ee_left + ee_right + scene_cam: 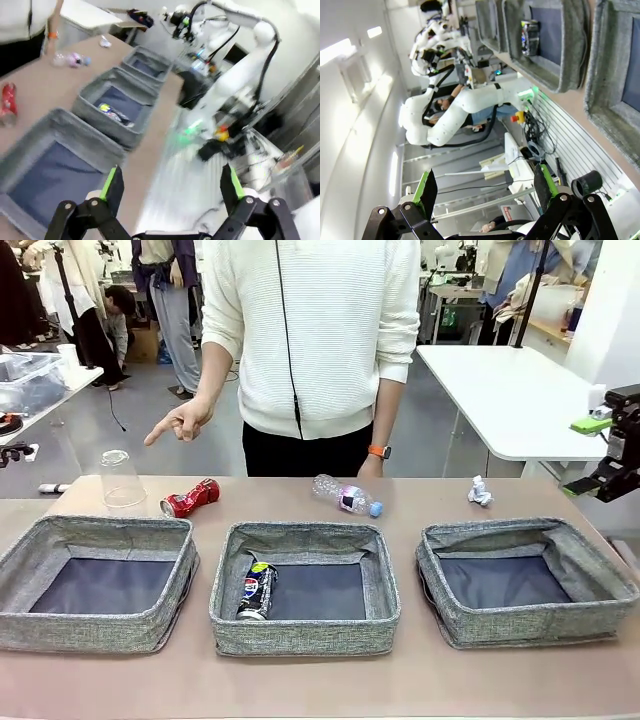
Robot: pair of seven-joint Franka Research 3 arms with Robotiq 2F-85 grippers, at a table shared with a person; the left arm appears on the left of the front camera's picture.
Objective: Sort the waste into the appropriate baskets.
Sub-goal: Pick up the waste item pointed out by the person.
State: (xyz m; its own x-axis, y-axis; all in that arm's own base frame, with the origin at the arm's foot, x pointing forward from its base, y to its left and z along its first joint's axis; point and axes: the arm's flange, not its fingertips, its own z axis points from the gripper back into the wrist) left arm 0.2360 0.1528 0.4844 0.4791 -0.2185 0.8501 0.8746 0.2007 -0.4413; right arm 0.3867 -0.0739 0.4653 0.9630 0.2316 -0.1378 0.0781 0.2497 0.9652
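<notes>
Behind grey baskets (300,532), a person's hand (182,424) hangs near the red can (190,498); left fingers (110,184) and right fingers (426,189) spread empty.

The right tool (485,182), jaws wide apart; grey baskets (572,55) top right, dark can (531,36) in the middle one.

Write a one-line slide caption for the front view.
A person's hand points near the cup and red can; a dark can lies in the middle basket of three.

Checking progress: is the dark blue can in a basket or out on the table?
In. The dark blue can lies inside the middle basket, on its side near the left wall.
</notes>
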